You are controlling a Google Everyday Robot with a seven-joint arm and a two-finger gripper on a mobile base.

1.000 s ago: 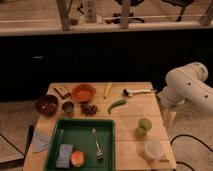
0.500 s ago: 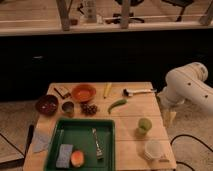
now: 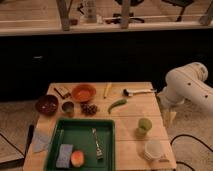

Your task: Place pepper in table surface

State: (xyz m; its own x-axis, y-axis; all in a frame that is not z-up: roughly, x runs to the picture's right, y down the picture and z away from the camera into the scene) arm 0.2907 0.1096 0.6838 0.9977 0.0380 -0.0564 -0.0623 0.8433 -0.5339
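While the dark green tray (image 3: 85, 121) took up the near left of the tabletop (image 3: 131, 136), at about 7 o'clock from its middle, it held a blue sponge (image 3: 64, 154), an orange-red fruit (image 3: 77, 158) just beside the sponge at its 3 o'clock, and a fork (image 3: 97, 144) further right. A pale cloth (image 3: 41, 141) lay off the tray's 9 o'clock side. At 4 o'clock on the tabletop stood a white cup (image 3: 153, 149), with a light green cup (image 3: 144, 125) just beyond it.

Further back, near the middle, the pepper (image 3: 117, 105) lay flat on the bare wood, slanted from 7 to 1 o'clock. Dark grapes (image 3: 89, 108) sat at its 9 o'clock, then a small dark cup (image 3: 68, 107) and a dark red bowl (image 3: 46, 104). Beyond these were an orange bowl (image 3: 83, 92), a yellow stick (image 3: 106, 90) at the pepper's 11 o'clock, and a white-handled utensil (image 3: 140, 91) at its 1 o'clock.

The gripper (image 3: 168, 116) hung under the white arm (image 3: 190, 87) off the tabletop's 3 o'clock edge, well apart from the pepper; it was open.
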